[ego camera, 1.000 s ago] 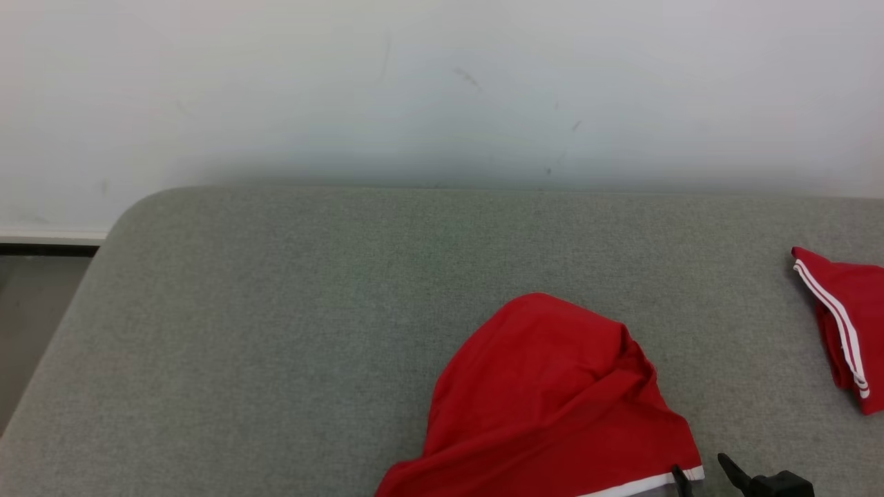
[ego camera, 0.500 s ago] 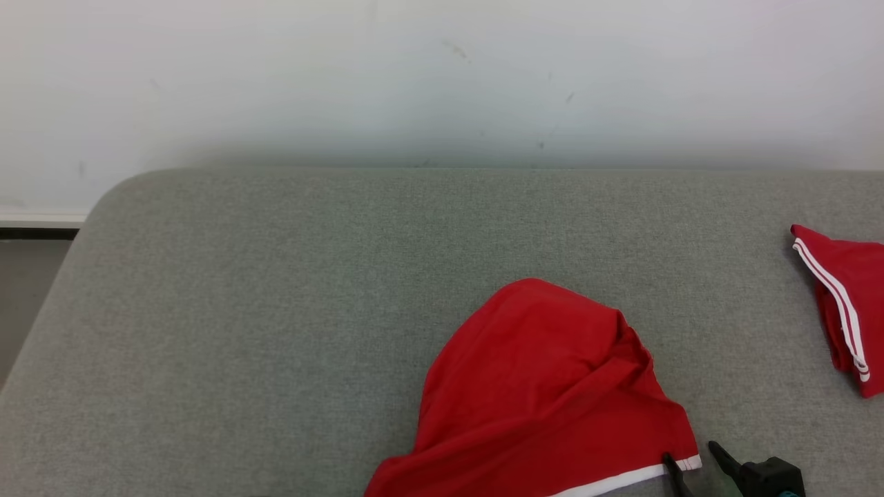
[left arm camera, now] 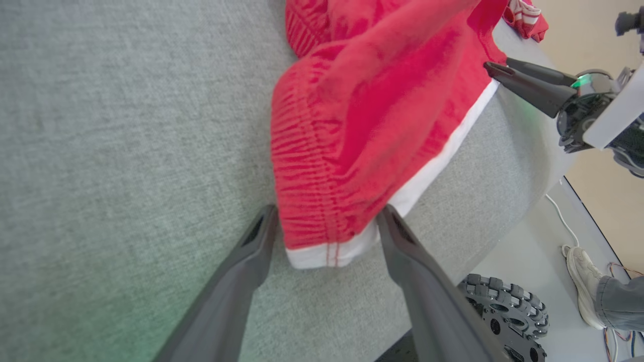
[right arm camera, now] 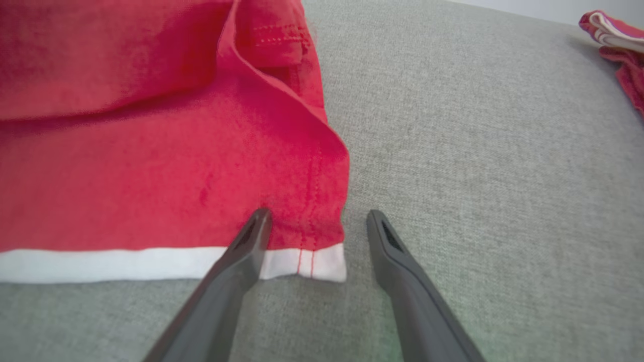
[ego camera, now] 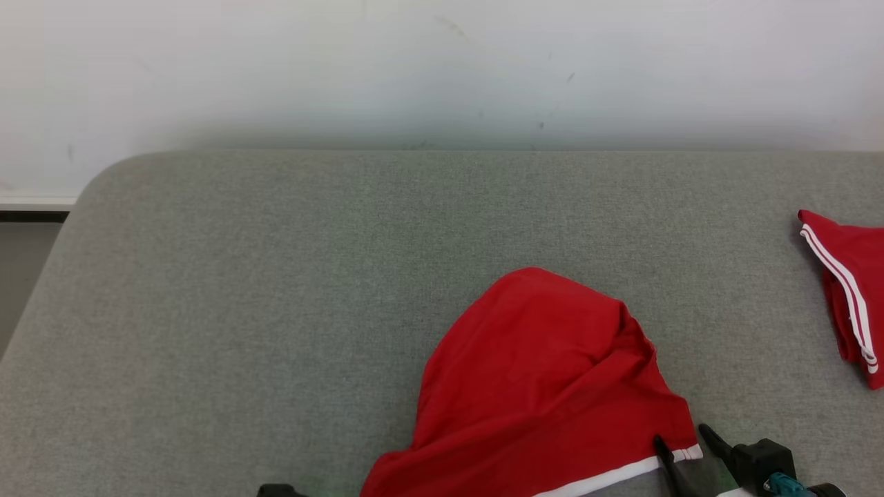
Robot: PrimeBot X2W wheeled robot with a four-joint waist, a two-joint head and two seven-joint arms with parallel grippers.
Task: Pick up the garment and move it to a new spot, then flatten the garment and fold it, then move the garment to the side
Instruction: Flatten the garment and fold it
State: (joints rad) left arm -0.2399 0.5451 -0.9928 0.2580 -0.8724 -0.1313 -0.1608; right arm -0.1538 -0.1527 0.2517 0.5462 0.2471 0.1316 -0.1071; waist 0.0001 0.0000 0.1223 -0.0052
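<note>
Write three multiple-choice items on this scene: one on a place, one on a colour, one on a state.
1. On the grey cushion, the striped garment lies: A at the right; B at the left; C in the middle.
2. The hem band of the big red garment is: A blue; B white; C black.
3. The right fingers are: A shut on cloth; B shut, empty; C open.
Key: A, it sits at the head view's right edge; B, a white strip borders the red cloth; C, they stand apart astride the hem corner.
</note>
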